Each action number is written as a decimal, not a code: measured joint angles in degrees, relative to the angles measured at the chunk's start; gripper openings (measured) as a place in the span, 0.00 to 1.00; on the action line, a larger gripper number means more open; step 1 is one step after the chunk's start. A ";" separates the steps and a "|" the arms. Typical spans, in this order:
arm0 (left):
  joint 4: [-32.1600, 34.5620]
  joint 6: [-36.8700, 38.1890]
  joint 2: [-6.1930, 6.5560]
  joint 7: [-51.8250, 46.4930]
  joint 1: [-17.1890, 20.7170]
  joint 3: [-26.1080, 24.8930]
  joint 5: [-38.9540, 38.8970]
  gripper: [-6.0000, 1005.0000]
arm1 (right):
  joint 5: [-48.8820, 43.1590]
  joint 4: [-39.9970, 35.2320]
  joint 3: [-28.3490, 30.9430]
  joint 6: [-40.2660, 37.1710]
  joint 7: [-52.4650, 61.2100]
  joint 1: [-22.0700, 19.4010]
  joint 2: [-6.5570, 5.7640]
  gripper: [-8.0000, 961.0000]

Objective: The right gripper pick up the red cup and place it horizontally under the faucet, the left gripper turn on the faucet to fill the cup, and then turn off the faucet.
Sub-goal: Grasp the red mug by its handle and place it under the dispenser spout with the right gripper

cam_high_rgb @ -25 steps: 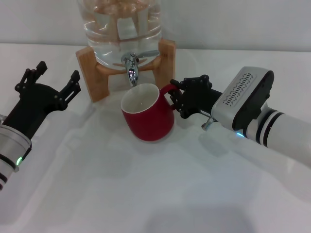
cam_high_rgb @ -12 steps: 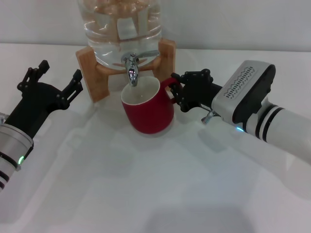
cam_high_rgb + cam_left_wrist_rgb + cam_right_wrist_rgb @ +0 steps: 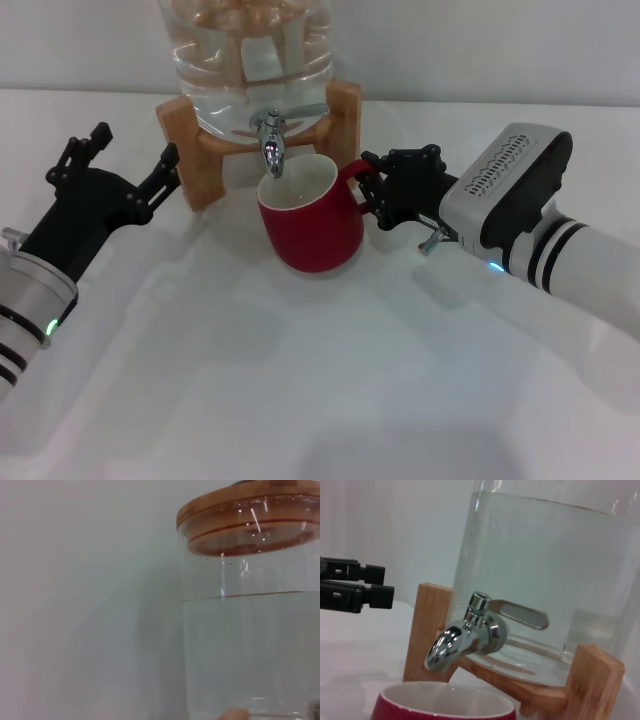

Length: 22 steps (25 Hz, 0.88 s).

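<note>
Head view, centre frame: the red cup [image 3: 312,222] is held tilted to the left, mouth directly below the spout of the faucet [image 3: 272,135]. From the right, the right gripper [image 3: 372,195] has its prongs clamped on the cup's handle. At left, the left gripper [image 3: 118,170] hovers with prongs spread apart, just beside the wooden stand [image 3: 190,150]. Right wrist view: chrome spout over the cup's rim, water jug [image 3: 555,575] behind.
</note>
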 joint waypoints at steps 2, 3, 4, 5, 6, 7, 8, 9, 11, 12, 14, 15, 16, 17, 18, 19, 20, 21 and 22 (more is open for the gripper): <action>0.01 0.01 -0.03 0.00 -0.04 0.36 -0.04 0.87 | 0.01 0.20 0.10 0.06 0.01 -0.14 0.00 0.14; 0.02 0.00 -0.03 0.00 -0.06 0.41 -0.06 0.87 | 0.01 0.34 0.10 0.06 0.01 -0.21 0.00 0.14; 0.02 0.00 -0.03 0.00 -0.08 0.42 -0.08 0.87 | 0.01 0.49 0.10 0.06 0.02 -0.25 0.00 0.14; 0.03 0.00 -0.03 0.00 -0.09 0.46 -0.08 0.87 | 0.01 0.64 0.09 0.06 0.02 -0.30 0.00 0.14; 0.03 0.01 -0.03 0.00 -0.09 0.48 -0.08 0.87 | 0.01 0.78 0.04 0.06 0.03 -0.33 0.00 0.14; 0.04 0.01 -0.03 0.00 -0.09 0.50 -0.08 0.87 | 0.01 0.96 -0.07 0.06 0.03 -0.35 0.00 0.14; 0.05 0.01 -0.03 0.00 -0.09 0.50 -0.07 0.87 | 0.01 1.22 -0.20 0.07 0.04 -0.38 -0.01 0.14; 0.06 0.00 -0.03 0.00 -0.09 0.50 -0.06 0.87 | 0.00 1.43 -0.30 0.09 0.04 -0.41 0.00 0.14; 0.08 0.00 -0.03 0.00 -0.10 0.59 -0.04 0.87 | -0.12 1.78 -0.36 0.13 0.04 -0.41 0.00 0.14; 0.08 0.00 -0.02 0.00 -0.16 0.73 -0.03 0.87 | -0.22 2.05 -0.38 0.14 0.05 -0.41 0.00 0.14; 0.04 0.06 -0.03 0.00 -0.39 0.97 -0.05 0.87 | -0.41 2.46 -0.48 0.15 0.05 -0.44 0.00 0.14; -0.02 0.09 -0.03 0.00 -0.48 0.97 -0.05 0.87 | -0.45 2.58 -0.66 0.18 0.05 -0.46 0.00 0.14; -0.07 0.12 -0.06 0.00 -0.55 0.98 -0.05 0.87 | -0.47 2.67 -0.87 0.19 0.05 -0.47 0.00 0.14; -0.10 0.14 -0.08 0.00 -0.56 0.99 -0.06 0.87 | -0.42 2.73 -1.17 0.21 0.05 -0.50 0.00 0.14; -0.10 0.14 -0.09 0.00 -0.57 0.99 -0.06 0.87 | -0.37 2.75 -1.50 0.22 0.05 -0.50 0.00 0.14; -0.11 0.16 -0.09 0.00 -0.57 1.00 -0.06 0.87 | -0.33 2.75 -1.73 0.24 0.04 -0.50 0.00 0.14; -0.11 0.16 -0.10 0.00 -0.58 1.02 -0.07 0.87 | -0.34 2.75 -1.80 0.32 0.05 -0.51 0.00 0.14; -0.10 0.16 -0.10 0.00 -0.60 1.06 -0.07 0.87 | -0.39 2.75 -1.86 0.44 0.05 -0.50 0.00 0.14; -0.05 0.17 -0.11 0.00 -0.63 1.16 -0.09 0.87 | -0.42 2.75 -1.85 0.54 0.05 -0.51 0.00 0.14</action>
